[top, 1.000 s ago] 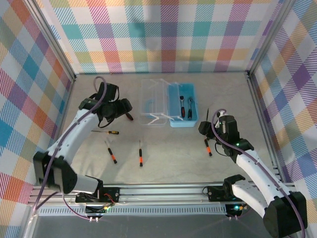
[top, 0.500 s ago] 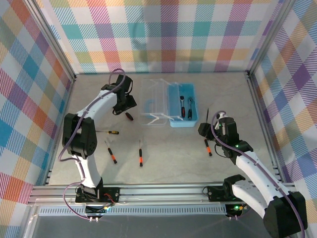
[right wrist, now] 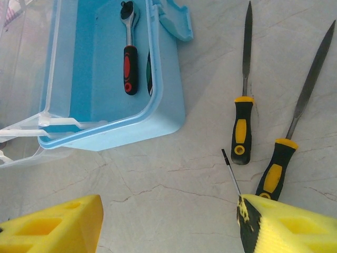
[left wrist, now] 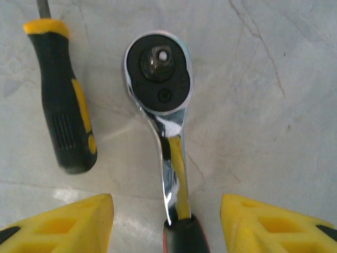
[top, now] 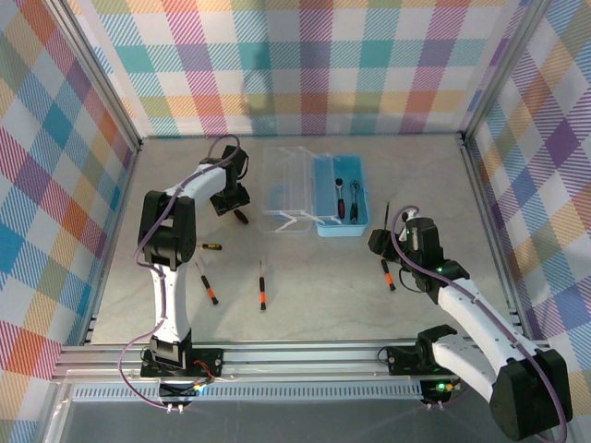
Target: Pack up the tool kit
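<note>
Jaws wide on both grippers. The left gripper (left wrist: 166, 213) straddles the loose ratchet (left wrist: 159, 79) handle, left of the light-blue box (top: 325, 227); the right gripper (right wrist: 168, 221) hangs empty by the box's near right corner. Best bet: drop square, centre the handle, pinch low — clear of the neighbouring screwdriver (left wrist: 66, 105).

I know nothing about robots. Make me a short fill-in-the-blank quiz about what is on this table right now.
1. The clear lid of the light-blue box is ___.
2. The packed ratchet has a black and ___ handle.
3. The open left gripper straddles the loose ratchet at its ___.
4. Past the open right gripper, outside the box, lie ___ long tools with black-and-yellow handles.

Missing words: open; red; handle; two.
</note>
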Controlling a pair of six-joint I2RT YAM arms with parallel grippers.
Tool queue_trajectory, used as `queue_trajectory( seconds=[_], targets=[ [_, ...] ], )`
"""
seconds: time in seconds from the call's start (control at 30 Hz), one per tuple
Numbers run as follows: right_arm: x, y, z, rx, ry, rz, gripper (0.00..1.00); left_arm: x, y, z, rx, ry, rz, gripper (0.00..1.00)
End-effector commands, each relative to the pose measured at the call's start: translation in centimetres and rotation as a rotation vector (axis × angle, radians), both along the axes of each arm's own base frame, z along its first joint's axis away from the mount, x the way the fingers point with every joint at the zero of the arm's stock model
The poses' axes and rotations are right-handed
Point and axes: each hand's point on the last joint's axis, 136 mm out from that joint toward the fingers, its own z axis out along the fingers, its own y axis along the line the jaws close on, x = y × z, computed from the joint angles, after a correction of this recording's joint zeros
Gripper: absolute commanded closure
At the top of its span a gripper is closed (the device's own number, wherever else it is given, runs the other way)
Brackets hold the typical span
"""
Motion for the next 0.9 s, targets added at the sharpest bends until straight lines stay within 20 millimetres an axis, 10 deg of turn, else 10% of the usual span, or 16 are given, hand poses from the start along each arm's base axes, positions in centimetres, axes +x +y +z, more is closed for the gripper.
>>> queue_trajectory(
  seconds=[0.0, 0.53, 0.87],
  targets=[
    [-0.1, 0.5, -0.3, 0.026, 0.004, 0.012, 0.32, 2.0, 0.7, 0.0, 0.018, -0.036, 0.01, 0.47],
    [-0.2, -0.1, -0.1, -0.008, -0.002, 0.0, 0.32, 1.7, 0.2, -1.8, -0.015, 0.032, -0.099, 0.8],
    [-0.3, -0.4, -0.2, -0.018, -0.005, -0.013, 0.32, 0.6, -0.8, 1.7, -0.062, -0.051, -0.169, 1.0]
  ],
)
